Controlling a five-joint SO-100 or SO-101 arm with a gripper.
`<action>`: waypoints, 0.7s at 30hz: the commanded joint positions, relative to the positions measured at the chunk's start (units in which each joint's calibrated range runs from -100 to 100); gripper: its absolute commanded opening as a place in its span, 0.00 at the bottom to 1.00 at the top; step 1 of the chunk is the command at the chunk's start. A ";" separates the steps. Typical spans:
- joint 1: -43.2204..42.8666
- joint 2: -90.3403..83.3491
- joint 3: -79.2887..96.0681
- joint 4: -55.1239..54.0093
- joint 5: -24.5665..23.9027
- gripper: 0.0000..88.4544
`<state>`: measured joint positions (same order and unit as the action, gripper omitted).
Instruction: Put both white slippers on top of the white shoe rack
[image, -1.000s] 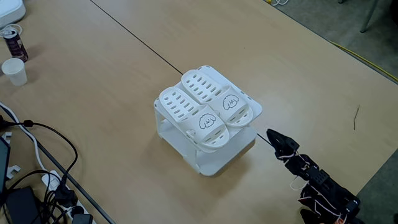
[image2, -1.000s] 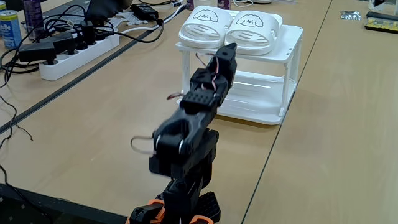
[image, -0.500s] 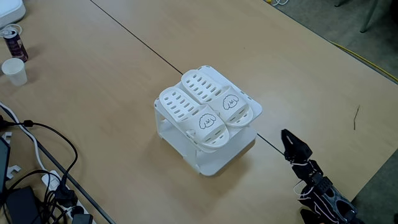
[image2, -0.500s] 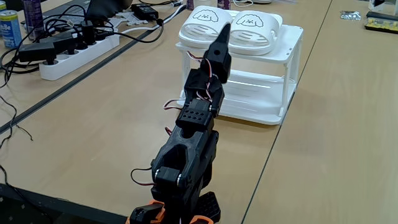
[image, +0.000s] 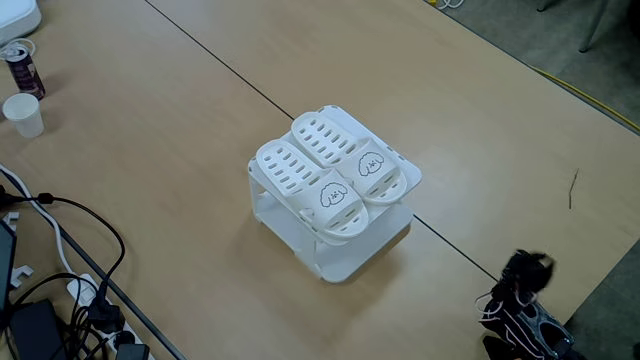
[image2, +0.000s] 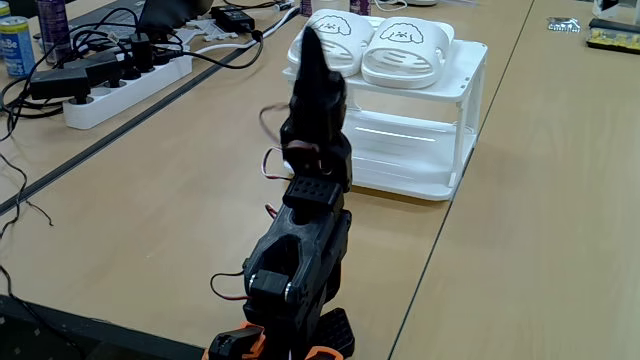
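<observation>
Two white slippers lie side by side on the flat top of the white shoe rack (image: 345, 264), each with a puppy face on its strap. In a fixed view they are the left slipper (image: 300, 180) and the right slipper (image: 345, 150). In another fixed view the rack (image2: 400, 172) carries one slipper (image2: 405, 48) in full sight and one slipper (image2: 340, 28) partly behind the arm. My gripper (image2: 308, 42) points upward, shut and holding nothing, apart from the rack. It is a dark blur (image: 526, 266) at the lower right of the table.
A paper cup (image: 22, 114) and a can (image: 21, 68) stand at the far left. Cables (image: 60, 270) and a power strip (image2: 120, 85) lie along that side. A blue can (image2: 15, 45) stands near the strip. A seam line crosses the table under the rack.
The arm has drawn back from the rack and folded up toward its base. The gripper swung from pointing at the rack to pointing up. The slippers did not move.
</observation>
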<state>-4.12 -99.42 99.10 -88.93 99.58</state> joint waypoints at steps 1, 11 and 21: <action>0.17 0.35 0.45 -11.07 0.42 0.01; -0.07 0.43 0.45 -10.64 0.42 0.01; 0.17 0.43 0.54 -10.64 0.42 0.01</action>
<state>-4.12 -99.51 99.10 -99.40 99.58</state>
